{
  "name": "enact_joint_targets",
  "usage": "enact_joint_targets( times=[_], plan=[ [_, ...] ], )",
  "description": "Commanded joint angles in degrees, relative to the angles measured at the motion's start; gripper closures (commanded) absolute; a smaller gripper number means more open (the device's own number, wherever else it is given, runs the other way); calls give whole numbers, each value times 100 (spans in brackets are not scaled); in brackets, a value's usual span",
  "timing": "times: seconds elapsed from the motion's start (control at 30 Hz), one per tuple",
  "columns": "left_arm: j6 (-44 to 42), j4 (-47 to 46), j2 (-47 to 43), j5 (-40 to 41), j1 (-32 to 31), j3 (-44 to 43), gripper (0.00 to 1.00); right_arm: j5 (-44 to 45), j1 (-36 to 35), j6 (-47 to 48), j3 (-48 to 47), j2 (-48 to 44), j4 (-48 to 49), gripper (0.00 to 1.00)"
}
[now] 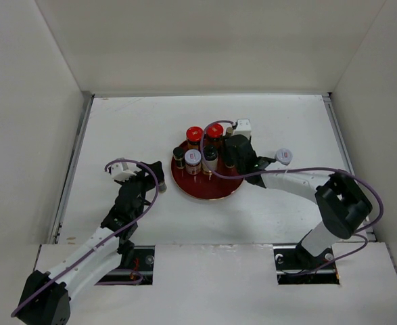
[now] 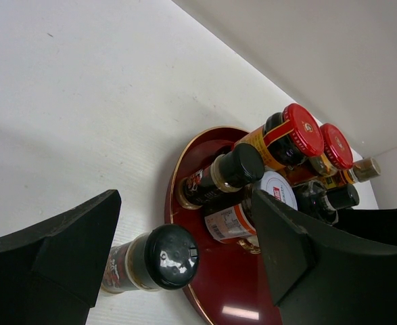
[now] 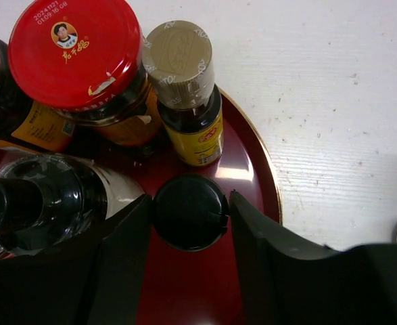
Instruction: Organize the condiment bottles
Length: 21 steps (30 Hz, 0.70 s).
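Observation:
A round dark red tray (image 1: 208, 191) holds several condiment bottles: two red-lidded jars (image 1: 195, 133), a white-lidded jar (image 1: 193, 158) and black-capped bottles (image 1: 178, 154). My right gripper (image 3: 190, 200) is over the tray's right side. Its jaws flank a small black-capped bottle (image 3: 189, 211) that stands on the tray, with a sliver of gap at each side. Behind that bottle are a slim gold-capped bottle (image 3: 184, 88) and a red-lidded jar (image 3: 76, 51). My left gripper (image 2: 187, 203) is open wide around a black-capped bottle (image 2: 164, 257), which stands on the table a little left of the tray.
One white-lidded jar (image 1: 284, 156) stands alone on the table right of the tray, beside my right arm. White walls enclose the table on the left, the back and the right. A metal rail (image 1: 73, 169) runs along the left edge.

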<state>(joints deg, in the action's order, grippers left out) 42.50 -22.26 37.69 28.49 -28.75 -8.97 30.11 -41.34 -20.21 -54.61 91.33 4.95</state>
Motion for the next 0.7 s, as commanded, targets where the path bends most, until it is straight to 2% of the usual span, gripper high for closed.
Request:
enact_joint_targets(
  times=[0.0,0.13,0.27,0.37,0.57,0.67],
  plan=[
    [57,-314,-34,-63,50,62,23,-23,-97,-168,-182,16,331,38],
    [57,-349,-16,-63,59,80,23,-31,-106,-256,-111,-150,305,24],
    [65,-349,36,-63,59,71,23,4,-106,-203,37,-694,261,17],
    [65,-349,10,-45,59,80,23,30,-19,-247,310,-1344,252,15],
    [65,-331,-60,-45,85,97,23,582,982,-352,943,-2259,-98,16],
    [65,-331,-69,-45,102,106,23,1145,1448,-405,1031,-2356,-511,12]
  ],
)
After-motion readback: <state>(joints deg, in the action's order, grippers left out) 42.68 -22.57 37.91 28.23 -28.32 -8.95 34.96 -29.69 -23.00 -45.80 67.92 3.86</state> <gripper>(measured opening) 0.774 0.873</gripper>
